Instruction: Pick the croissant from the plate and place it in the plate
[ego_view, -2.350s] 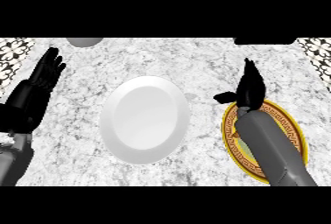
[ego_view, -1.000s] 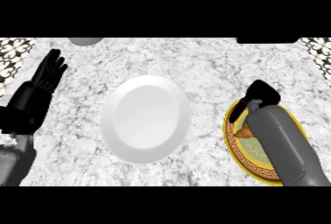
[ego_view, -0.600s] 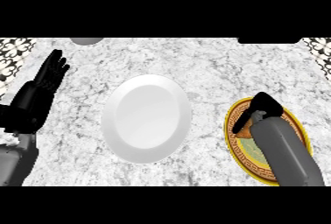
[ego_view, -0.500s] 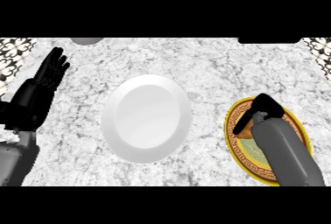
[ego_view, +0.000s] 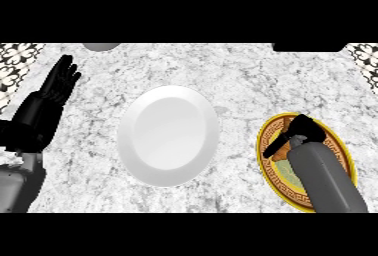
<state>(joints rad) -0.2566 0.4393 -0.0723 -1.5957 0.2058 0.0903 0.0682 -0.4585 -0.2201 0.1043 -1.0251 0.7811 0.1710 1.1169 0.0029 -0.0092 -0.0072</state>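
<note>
1. Head view, nearest edge: the right forearm (ego_view: 325, 180) comes in at lower right and lies across the gold-rimmed plate (ego_view: 263, 157), which sits on the marble worktop (ego_view: 236, 75).
2. At that plate's far left part, the right hand (ego_view: 299, 129) has its fingers and thumb curled down round the croissant (ego_view: 285, 154). Only a brown sliver of it shows, still low over the gold-rimmed plate.
3. At lower left, the left forearm (ego_view: 18, 185) comes in.
4. In the middle stands the white plate (ego_view: 168, 135), well apart from the gold-rimmed one and bare.
5. Further back at the left edge, the left hand (ego_view: 55, 92) rests released, fingers straight and pointing up.
</note>
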